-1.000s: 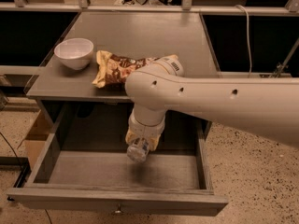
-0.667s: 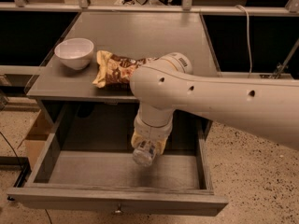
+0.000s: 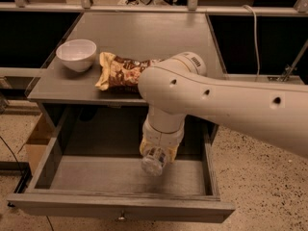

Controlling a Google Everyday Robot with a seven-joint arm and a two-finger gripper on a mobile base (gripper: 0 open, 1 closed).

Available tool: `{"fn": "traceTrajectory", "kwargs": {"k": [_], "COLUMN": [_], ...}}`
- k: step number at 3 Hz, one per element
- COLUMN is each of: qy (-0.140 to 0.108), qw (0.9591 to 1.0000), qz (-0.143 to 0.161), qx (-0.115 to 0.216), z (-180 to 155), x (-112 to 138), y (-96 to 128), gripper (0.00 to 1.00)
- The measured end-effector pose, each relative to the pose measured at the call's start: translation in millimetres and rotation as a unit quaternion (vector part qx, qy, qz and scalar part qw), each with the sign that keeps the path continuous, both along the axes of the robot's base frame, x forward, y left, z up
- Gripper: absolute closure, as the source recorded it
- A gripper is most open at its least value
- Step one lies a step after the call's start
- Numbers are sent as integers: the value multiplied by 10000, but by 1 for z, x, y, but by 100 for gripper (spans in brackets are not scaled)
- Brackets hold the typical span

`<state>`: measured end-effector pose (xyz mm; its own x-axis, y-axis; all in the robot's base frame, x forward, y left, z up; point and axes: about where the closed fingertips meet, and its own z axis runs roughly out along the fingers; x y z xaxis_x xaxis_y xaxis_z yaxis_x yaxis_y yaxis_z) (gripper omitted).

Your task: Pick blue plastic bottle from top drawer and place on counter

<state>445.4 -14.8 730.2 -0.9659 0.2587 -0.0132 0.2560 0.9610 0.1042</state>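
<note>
The blue plastic bottle (image 3: 153,162), small and clear with a light cap, hangs at the end of my arm above the floor of the open top drawer (image 3: 120,209). My gripper (image 3: 157,151) is mostly hidden under the white wrist. It is shut on the bottle, holding it base-down over the drawer's middle right, just in front of the counter's front edge. The counter (image 3: 144,35) is the grey tabletop behind and above the drawer.
A white bowl (image 3: 76,55) stands at the counter's left front. A crumpled yellow and brown snack bag (image 3: 120,72) lies beside it, partly behind my arm. A cardboard box (image 3: 36,139) sits on the floor left of the drawer. My forearm crosses the right side.
My arm has shifted a little to the right with the bottle in the gripper. Bowl, bag and drawer have not moved.
</note>
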Motion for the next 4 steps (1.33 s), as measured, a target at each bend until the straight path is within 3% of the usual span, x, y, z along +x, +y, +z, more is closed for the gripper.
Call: {"fn": "traceTrajectory", "kwargs": {"k": [2, 3, 4], "qy": [-219, -220, -489], "qw": [9983, 9983, 9920], "qz": [-530, -531, -1135], "qx": [-103, -103, -265], "z": [43, 43, 73], "x": [-63, -63, -43], "y": [-33, -33, -77], "gripper": [100, 100, 100]}}
